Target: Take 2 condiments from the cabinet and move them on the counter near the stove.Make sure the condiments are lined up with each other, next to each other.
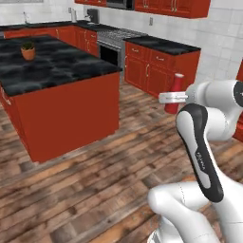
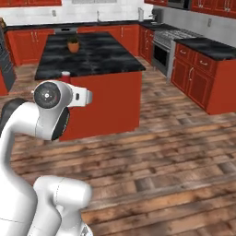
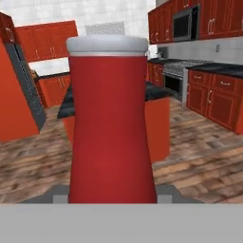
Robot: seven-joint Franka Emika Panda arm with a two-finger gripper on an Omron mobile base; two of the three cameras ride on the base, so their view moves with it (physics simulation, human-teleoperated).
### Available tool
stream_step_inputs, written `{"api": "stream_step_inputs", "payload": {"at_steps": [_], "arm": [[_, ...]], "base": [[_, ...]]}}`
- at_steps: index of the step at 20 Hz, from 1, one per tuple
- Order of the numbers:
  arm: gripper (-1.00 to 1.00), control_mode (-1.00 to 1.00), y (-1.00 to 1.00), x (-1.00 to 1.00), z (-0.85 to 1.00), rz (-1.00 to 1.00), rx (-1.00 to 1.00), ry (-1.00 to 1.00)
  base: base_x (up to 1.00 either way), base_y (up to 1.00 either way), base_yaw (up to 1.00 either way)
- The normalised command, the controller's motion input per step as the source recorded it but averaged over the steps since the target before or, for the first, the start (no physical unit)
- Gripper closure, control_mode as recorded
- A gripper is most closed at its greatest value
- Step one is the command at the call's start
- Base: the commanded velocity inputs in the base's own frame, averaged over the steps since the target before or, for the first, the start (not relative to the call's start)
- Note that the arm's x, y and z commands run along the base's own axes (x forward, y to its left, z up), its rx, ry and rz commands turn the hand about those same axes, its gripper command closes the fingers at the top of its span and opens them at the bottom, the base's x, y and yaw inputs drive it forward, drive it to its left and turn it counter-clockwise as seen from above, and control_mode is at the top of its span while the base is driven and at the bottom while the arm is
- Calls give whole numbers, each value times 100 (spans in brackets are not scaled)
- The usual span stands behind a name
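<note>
The red bottle stands upright in the middle of the hand view, its pale cap near the top of the frame and its body flaring wider toward the bottom. The end effector is clenched on the bottle's lower part, with 1 grey finger tip showing at each side of it along the bottom of the frame.

In the left base view the same bottle sits right of center, held above the wooden floor at the end of the white arm, with the end effector crossing its middle as a pale bar. In the right base view only a small red top peeks above the arm's round joint at the left of the frame; that is probably the bottle, though most of it is hidden.

The stove lies in the upper middle of the left base view, with a black tabletop on red base cabinets just to its right. In the right base view the stove is at the upper right. The bottle is well apart from both. A red island with a black top fills the left of the left base view, and 1 small potted plant stands on it near the upper left.
</note>
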Motion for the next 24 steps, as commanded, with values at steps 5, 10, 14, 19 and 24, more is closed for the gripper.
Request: {"api": "stream_step_inputs", "payload": {"at_steps": [5, 10, 14, 19, 24], "arm": [[100, 100, 0, 0, 0, 0, 0, 0], [100, 100, 0, 0, 0, 0, 0, 0], [100, 100, 0, 0, 0, 0, 0, 0], [100, 100, 0, 0, 0, 0, 0, 0], [100, 100, 0, 0, 0, 0, 0, 0]], "base": [[84, -30, -53], [100, 30, -15], [100, 54, 2], [100, 1, 9], [100, -43, 1]]}}
